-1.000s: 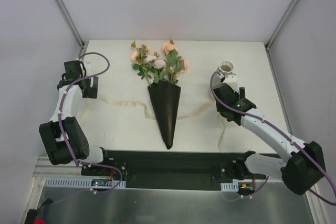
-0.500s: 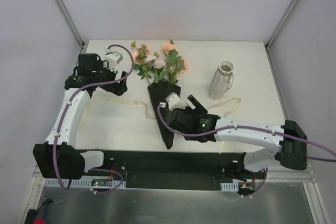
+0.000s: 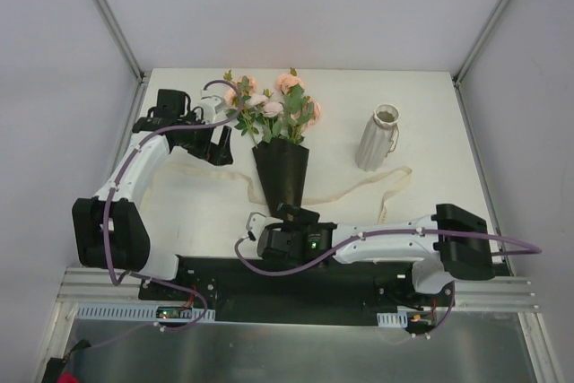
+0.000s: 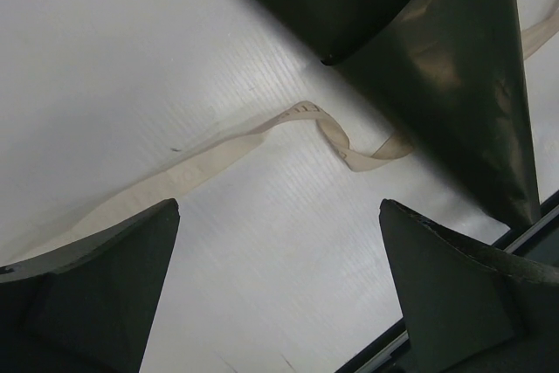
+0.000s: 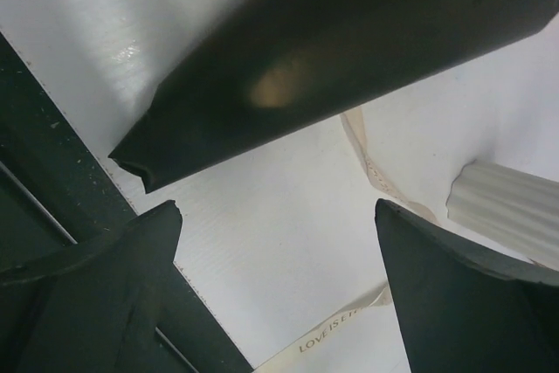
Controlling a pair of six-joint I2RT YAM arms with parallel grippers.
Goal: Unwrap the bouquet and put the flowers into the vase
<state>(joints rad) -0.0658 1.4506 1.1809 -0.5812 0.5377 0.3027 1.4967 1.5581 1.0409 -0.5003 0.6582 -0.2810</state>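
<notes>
- While the bouquet [image 3: 281,168] lies wrapped on the worktop [image 3: 430,105], left gripper [image 3: 220,138] gapes empty beside its leaves.
- Right gripper [image 3: 294,215], jaws apart, empty at cone tip.
- Vase [image 3: 380,139] upright.

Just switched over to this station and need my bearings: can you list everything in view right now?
bouquet: 1, peach-pink roses and green leaves in black paper, table centre, blooms at the far end
ribbon: 1, cream, lying loose on both sides of the bouquet
vase: 1, white-grey, ribbed, standing right of the bouquet
table: 1, white
left gripper: 1, black fingers, open, left of the blooms
right gripper: 1, black fingers, open, at the bouquet's near tip
</notes>
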